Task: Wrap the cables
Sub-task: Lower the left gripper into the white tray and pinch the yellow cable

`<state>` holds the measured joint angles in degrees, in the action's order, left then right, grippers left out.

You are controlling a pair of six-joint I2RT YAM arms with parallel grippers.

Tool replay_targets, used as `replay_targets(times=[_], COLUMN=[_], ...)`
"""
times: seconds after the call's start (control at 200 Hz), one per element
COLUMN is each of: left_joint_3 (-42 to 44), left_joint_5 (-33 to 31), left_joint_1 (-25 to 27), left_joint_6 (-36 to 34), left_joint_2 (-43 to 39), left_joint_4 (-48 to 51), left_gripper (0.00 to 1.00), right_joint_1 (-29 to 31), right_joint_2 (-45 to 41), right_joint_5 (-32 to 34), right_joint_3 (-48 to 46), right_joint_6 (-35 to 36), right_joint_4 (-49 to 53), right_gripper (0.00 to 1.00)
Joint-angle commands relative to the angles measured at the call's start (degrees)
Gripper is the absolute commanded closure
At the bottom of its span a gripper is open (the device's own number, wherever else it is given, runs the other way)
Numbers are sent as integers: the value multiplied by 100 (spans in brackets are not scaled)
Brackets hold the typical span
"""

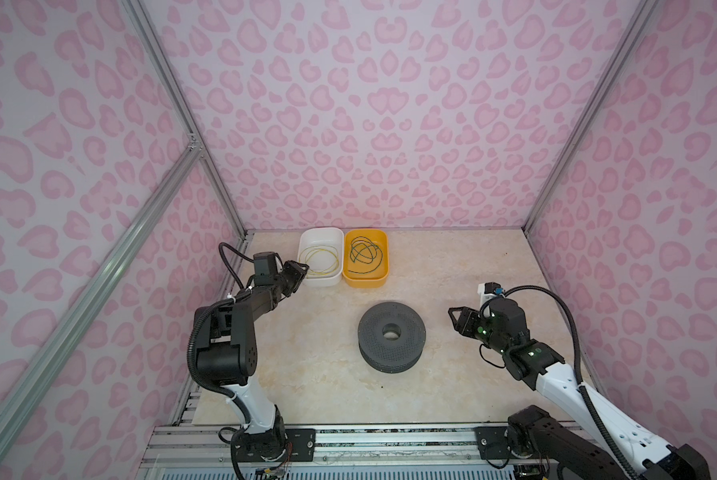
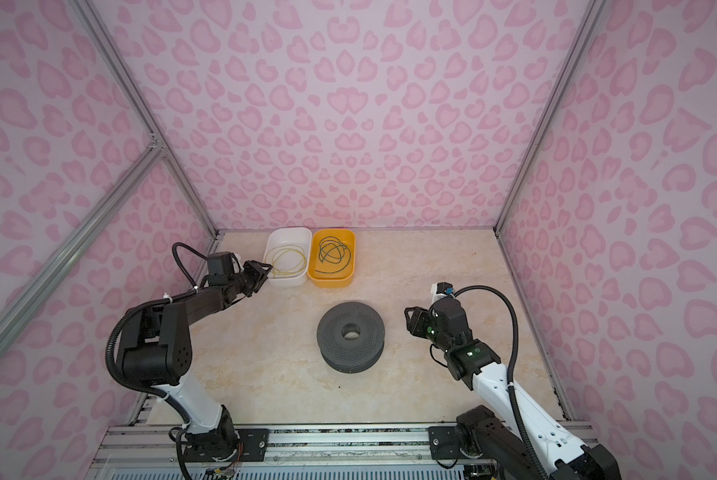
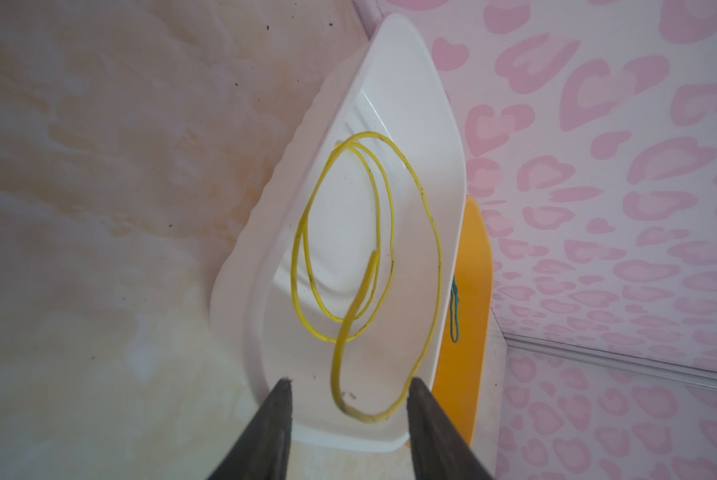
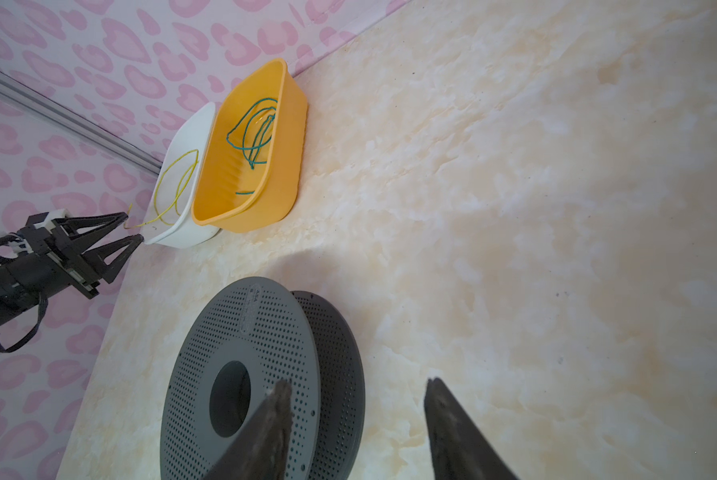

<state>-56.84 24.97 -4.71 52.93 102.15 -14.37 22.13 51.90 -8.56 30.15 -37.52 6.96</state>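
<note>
Yellow cable: we find the yellow cable (image 3: 334, 361) coiled loosely in the white tub (image 3: 257, 232), beyond the spool (image 1: 369, 332) and to its left
Green cable: the green cable (image 4: 248, 141) lies tangled in the orange tub (image 4: 282, 174), straight beyond the spool, just beside the white tub
Hard to make out: in both top views the yellow loops are faint hairlines; we cannot tell there whether they reach the left gripper (image 1: 303, 270)
Cut off: the left wrist view gives the tips of its own fingers (image 3: 265, 436), a sliver of the orange tub and a short bit of green cable
Left gripper: fingers about half open at the white tub's end, beyond and left of the spool; a bend of yellow cable lies between the tips, unpinched
Right wrist view only: the yellow cable's end sticks out past the tub's rim up to one left fingertip; we cannot tell whether they touch
Right gripper: the right gripper (image 4: 357, 381) hangs just right of the spool, apart from it, fingers (image 4: 452, 436) spread with nothing between
Spool: the top views show mainly its upper perforated flange and centre hole; the right wrist view shows both flanges, partly behind a fingertip
</note>
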Motion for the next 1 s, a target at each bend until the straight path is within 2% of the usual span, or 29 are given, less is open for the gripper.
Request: replay_targets(times=[0.0, 0.17, 0.185, 0.215, 0.58, 0.695, 0.85, 0.995], left_joint_3=[-9, -98, -106, -134, -639, -652, -744, -979], left_joint_5=[-142, -111, -115, -122, -19, -36, -17, 278], left_joint_1=[-1, 5, 4, 4, 2, 3, 4, 0], left_joint_6=[194, 159, 149, 136, -135, -207, -309, -386], left_joint_2=[60, 129, 130, 125, 280, 255, 179, 18], left_joint_4=[-417, -352, -341, -310, 65, 112, 249, 312], left_gripper=[55, 62, 67, 70, 86, 96, 96, 96], right_joint_1=[2, -3, 3, 2, 9, -7, -24, -51], right_joint_2=[18, -57, -57, -49, -75, -134, -197, -224], right_joint_5=[21, 73, 72, 65, 77, 93, 101, 84], right_joint_3=[21, -43, -51, -51, -45, -32, -48, -17], right_joint_6=[-31, -47, -52, -74, -16, -2, 10, 25], right_joint_4=[-139, -154, -159, -162, -150, -127, -106, -109], right_gripper=[47, 49, 49, 49, 50, 50, 50, 50])
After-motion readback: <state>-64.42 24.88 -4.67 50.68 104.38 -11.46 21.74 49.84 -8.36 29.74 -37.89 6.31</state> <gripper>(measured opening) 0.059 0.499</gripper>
